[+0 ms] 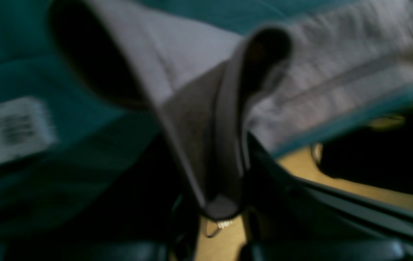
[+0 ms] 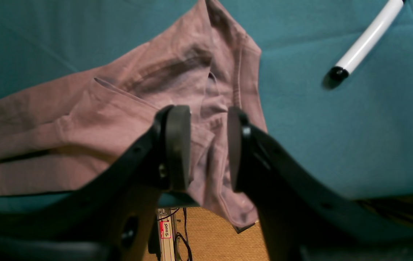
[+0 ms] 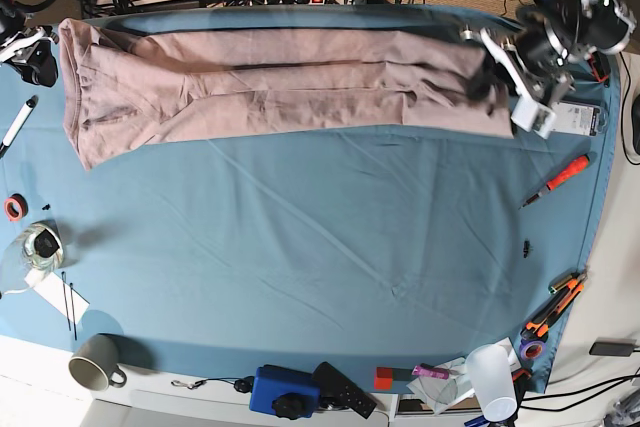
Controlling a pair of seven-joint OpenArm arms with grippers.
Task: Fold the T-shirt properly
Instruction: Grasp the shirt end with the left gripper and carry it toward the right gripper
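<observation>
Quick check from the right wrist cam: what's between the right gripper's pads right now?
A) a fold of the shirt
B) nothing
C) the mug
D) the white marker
B: nothing is between the right gripper's spread pads; the marker lies apart.

Blue cloth (image 3: 330, 247) mid-table open; T-shirt (image 3: 270, 87) spans far edge; clutter lines rims.

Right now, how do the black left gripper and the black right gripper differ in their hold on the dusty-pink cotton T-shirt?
The left gripper looks shut, pinching a lifted fold of the T-shirt; the right gripper is open, with nothing between its jaws. Both sit at opposite ends of the T-shirt.
</observation>
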